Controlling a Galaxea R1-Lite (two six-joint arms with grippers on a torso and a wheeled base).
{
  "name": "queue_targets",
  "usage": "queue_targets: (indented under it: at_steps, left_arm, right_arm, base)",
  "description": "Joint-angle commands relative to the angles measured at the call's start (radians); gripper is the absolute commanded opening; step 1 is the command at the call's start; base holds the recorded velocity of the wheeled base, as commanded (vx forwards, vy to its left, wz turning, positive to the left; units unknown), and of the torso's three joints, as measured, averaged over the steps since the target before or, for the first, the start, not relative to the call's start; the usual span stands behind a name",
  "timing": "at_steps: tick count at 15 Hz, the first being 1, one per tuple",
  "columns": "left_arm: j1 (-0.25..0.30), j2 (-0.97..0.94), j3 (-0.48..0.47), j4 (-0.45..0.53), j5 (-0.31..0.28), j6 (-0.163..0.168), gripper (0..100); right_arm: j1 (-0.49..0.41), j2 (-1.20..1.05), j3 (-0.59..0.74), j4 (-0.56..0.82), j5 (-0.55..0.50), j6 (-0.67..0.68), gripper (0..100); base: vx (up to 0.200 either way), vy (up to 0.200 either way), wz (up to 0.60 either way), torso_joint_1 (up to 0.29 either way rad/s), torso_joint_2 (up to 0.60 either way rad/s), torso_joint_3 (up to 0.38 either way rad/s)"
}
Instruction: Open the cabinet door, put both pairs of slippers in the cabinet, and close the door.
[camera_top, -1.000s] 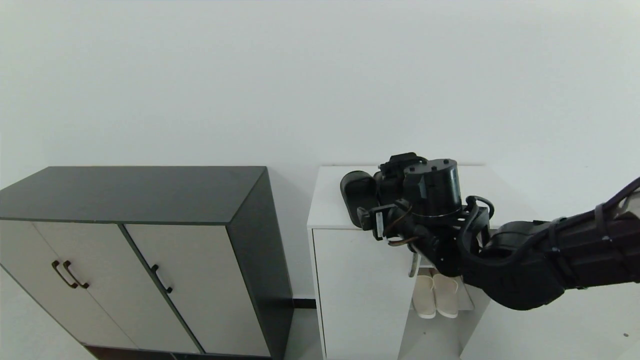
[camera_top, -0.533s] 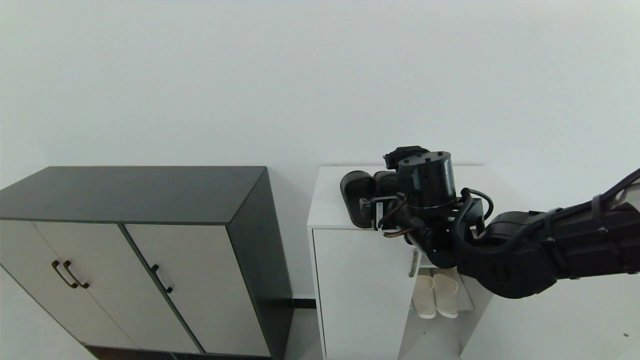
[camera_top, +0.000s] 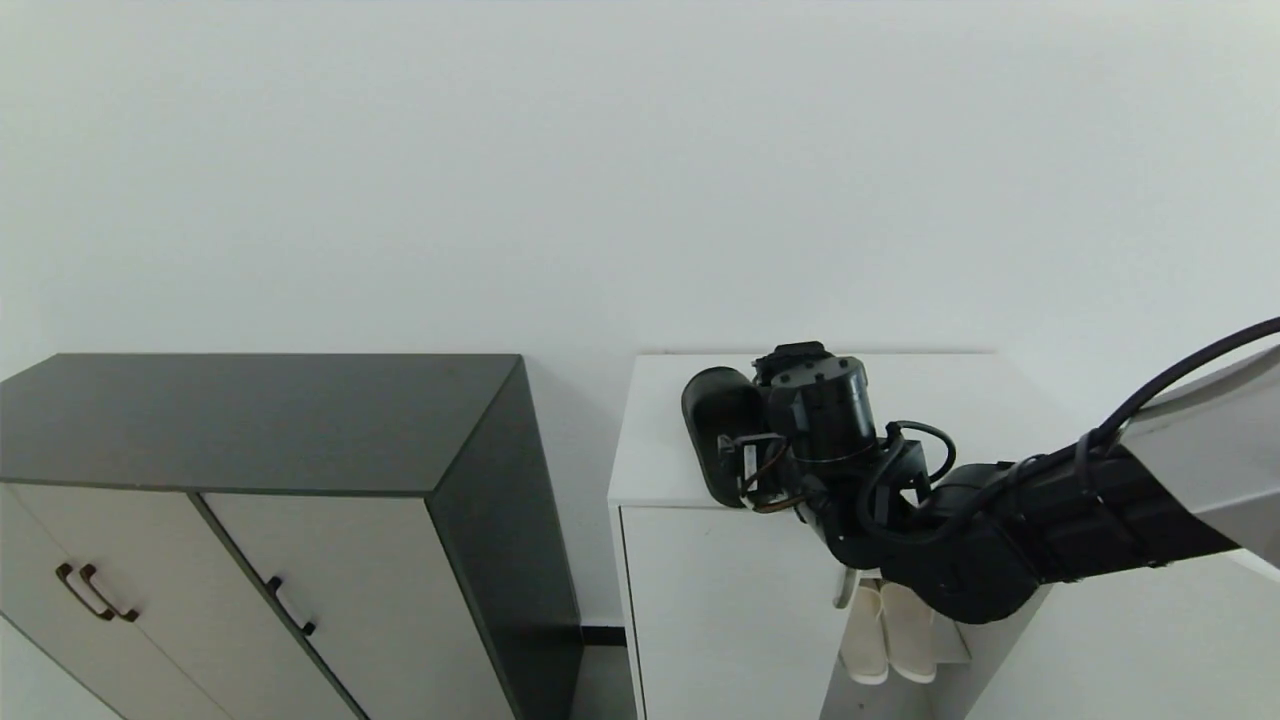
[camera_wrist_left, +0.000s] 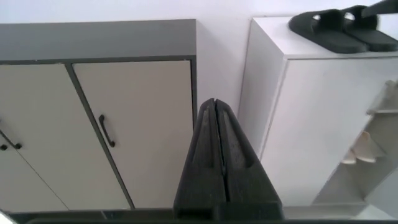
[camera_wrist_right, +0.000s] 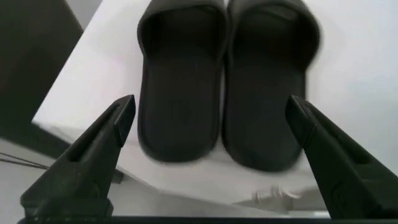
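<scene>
1. now the head camera has tipped, so the whole scene sits lower and shifted compared with half a second ago. the furniture itself has not moved.
2. since then the right arm has stretched further forward over the white cabinet. the right gripper has come in closer to the black slippers and sits low over the cabinet top.
3. the right gripper is spread wide. one finger stands outside the left slipper and the other outside the right slipper, so the pair lies between them. the fingers look apart from the slippers, and the gripper holds nothing.
4. the black slippers lie side by side, touching each other, on top of the white cabinet near its front edge.
5. the cream slippers stand as a pair on a shelf in the open right part of the white cabinet, below the arm.
6. the left gripper has its fingers pressed together with nothing between them. it hangs in front of the gap between the two cabinets, touching neither.
7. the dark cabinet stands just left of the white one. its pale doors are closed, each with a dark handle.
</scene>
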Motion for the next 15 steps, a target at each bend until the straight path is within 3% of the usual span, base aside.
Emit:
queue_targets:
  at_steps: [1,10,15]
  left_arm:
    - [0.000,0.001,0.000,0.000,0.000,0.001,0]
    - [0.000,0.001,0.000,0.000,0.000,-0.002,0]
    - [0.000,0.001,0.000,0.000,0.000,-0.004,0]
  right_arm:
    - [-0.019,0.048,0.007,-0.023,-0.001,0.000,100]
    - [-0.072,0.170,-0.020,-0.187,0.002,-0.021,100]
    - [-0.086,0.266,-0.155,-0.179,0.004,-0.036,100]
  base:
    - [0.200,0.000,0.00,0.002,0.00,-0.002]
    - [0.000,0.000,0.00,0.000,0.00,0.000]
    - [0.000,0.000,0.00,0.000,0.00,0.000]
